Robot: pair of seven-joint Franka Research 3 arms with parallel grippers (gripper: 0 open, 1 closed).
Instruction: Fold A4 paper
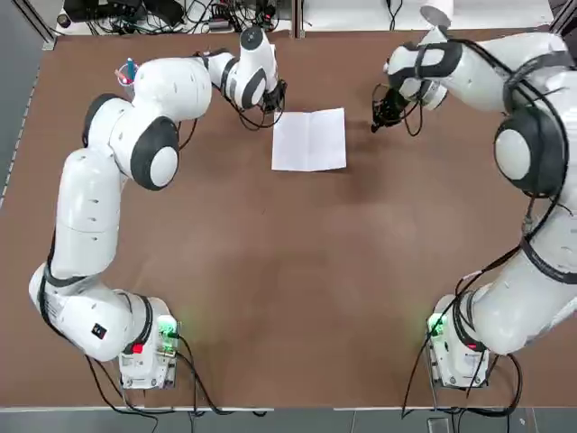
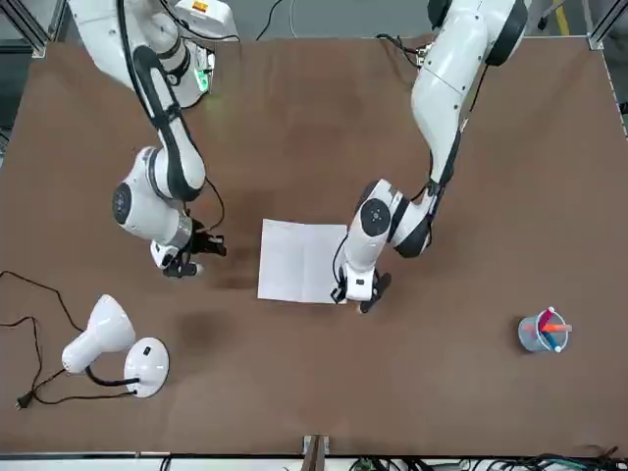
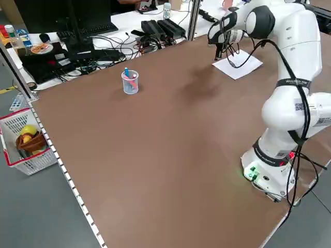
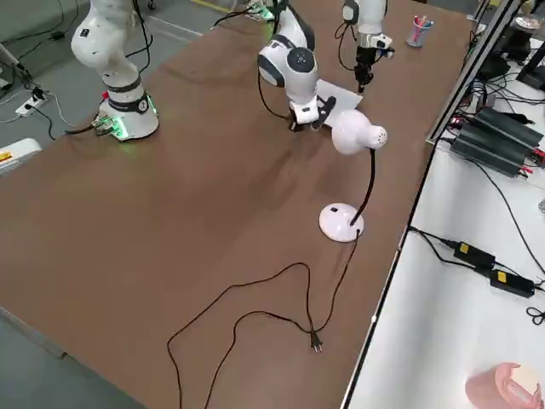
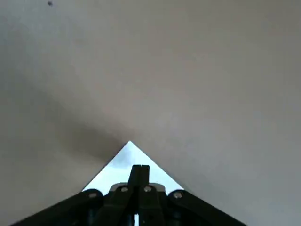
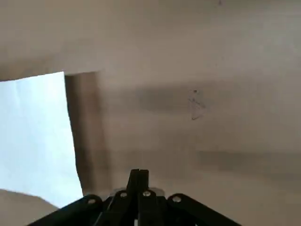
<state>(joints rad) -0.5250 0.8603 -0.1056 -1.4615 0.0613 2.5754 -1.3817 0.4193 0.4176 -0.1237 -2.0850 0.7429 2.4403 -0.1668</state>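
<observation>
No readable writing shows on the white A4 paper (image 1: 309,141).

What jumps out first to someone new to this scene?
Probably the two big white arms, left and right, reaching in from either side of the brown table. Between their grippers, the bright white paper stands out, faintly creased. The white lamp sits across the table, on the right arm's side.

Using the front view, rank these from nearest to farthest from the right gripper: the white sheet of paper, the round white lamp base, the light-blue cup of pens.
Right gripper, left of the paper in the front view:
1. White paper sheet, just beside it.
2. Round white lamp base, below it.
3. Light-blue pen cup, at the far right.
</observation>
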